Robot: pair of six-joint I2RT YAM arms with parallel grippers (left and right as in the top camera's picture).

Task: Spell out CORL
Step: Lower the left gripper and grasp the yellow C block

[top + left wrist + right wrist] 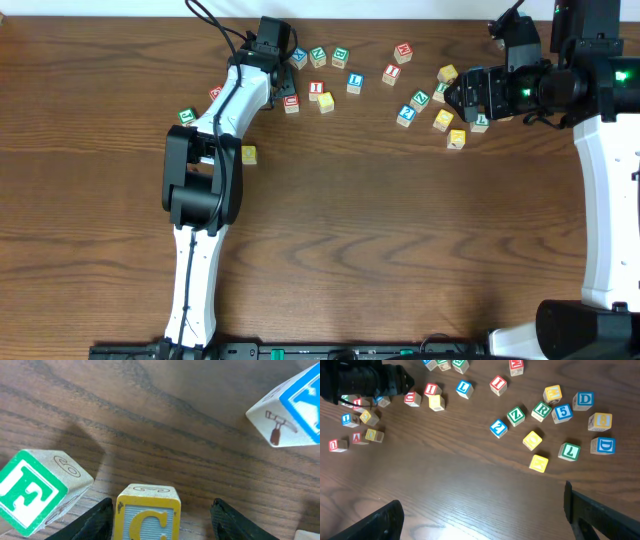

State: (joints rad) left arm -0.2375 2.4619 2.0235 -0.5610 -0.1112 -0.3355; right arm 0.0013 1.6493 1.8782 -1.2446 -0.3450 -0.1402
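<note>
A wooden cube with a yellow C stands between the fingers of my left gripper. The left finger touches its side; the right finger stands clear of it, so the jaws are open around it. In the overhead view the left gripper hides this cube. The green R cube lies in the right cluster, also seen from above. A blue-lettered cube that may be the L sits mid-row. I cannot read an O anywhere. My right gripper hovers wide open over bare wood.
A green E cube lies just left of the C; a blue-lettered cube lies far right. Several yellow, red, blue and green cubes are scattered along the table's far side. One yellow cube sits beside the left arm.
</note>
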